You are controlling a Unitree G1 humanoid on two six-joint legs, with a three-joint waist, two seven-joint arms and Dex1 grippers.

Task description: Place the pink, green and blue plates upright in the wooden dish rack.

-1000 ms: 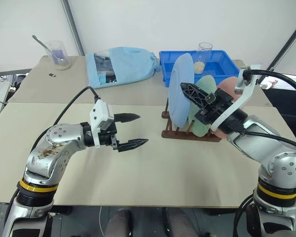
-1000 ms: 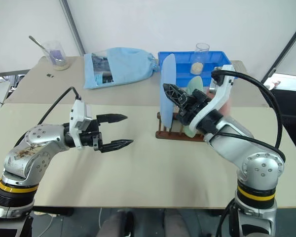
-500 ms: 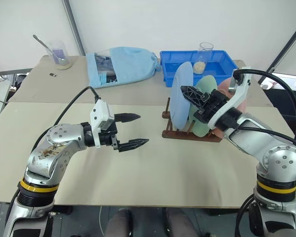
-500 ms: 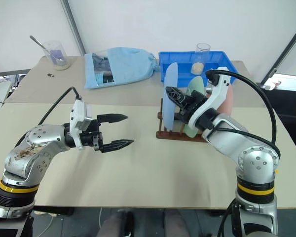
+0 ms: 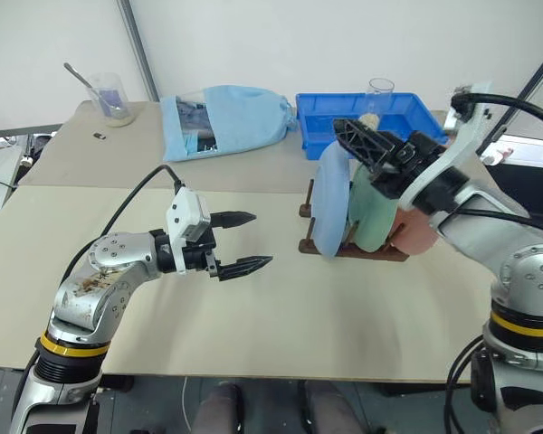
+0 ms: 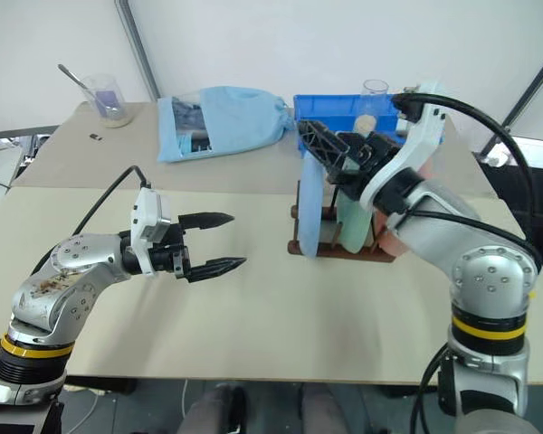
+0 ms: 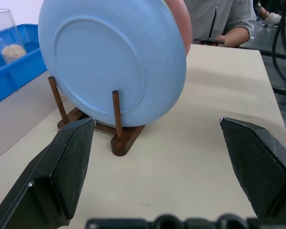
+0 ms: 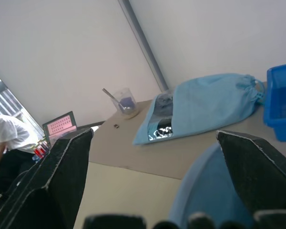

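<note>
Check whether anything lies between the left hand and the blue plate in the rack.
Nothing visible does. Bare table lies between the open left hand and the blue plate, which stands in the wooden dish rack.

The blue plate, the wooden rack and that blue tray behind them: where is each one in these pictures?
blue plate (image 7: 109, 57), left wrist view, on the middle of its flat underside.
wooden dish rack (image 7: 116, 114), left wrist view, on its near upright peg.
blue plastic tray (image 5: 319, 122), left eye view, on its front left wall.
</note>
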